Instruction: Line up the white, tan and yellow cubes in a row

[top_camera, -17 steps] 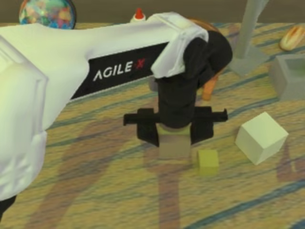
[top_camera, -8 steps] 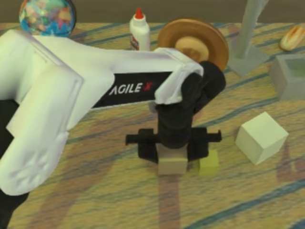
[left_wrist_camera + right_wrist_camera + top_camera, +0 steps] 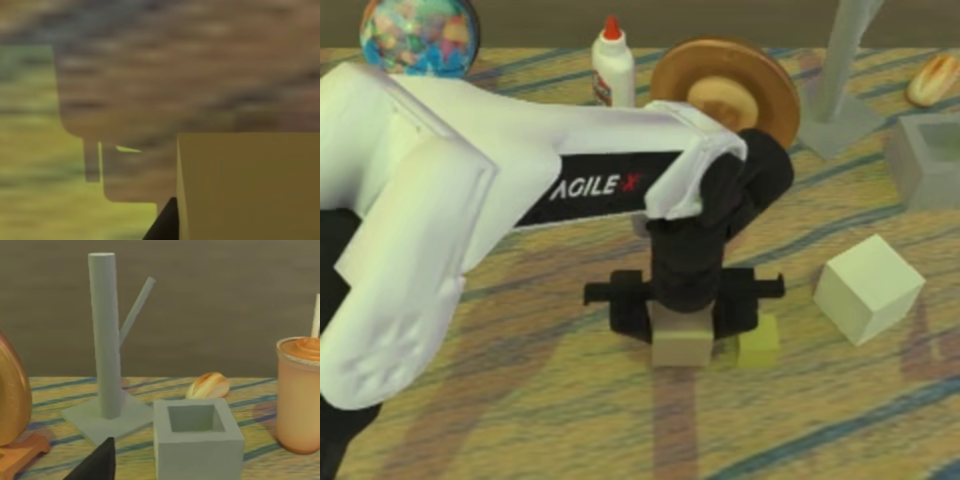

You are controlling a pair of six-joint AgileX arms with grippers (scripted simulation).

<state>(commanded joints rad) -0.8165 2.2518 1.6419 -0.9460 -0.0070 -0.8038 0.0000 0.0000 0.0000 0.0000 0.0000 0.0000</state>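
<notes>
Here the left gripper [image 3: 682,300] sits low over the middle of the table, its fingers closed on the sides of the tan cube [image 3: 680,345], which appears to rest on the striped tablecloth [image 3: 520,400] or just above it. The olive-yellow cube [image 3: 758,340] stands just beside it on the right, close enough that the two look nearly touching, so the tan cube seems to be held there to start the row next to its smaller neighbour. In the left wrist view a broad tan face fills the lower right, with a dark fingertip [image 3: 165,225] against its edge, which fits a grip on that cube. The white cube [image 3: 868,288] lies apart further right, turned at an angle and out of line, so it probably has to be brought in and squared up. The right arm is parked off the table's right; its wrist view looks at a grey hollow block [image 3: 197,442], and I cannot tell how its fingers stand.
</notes>
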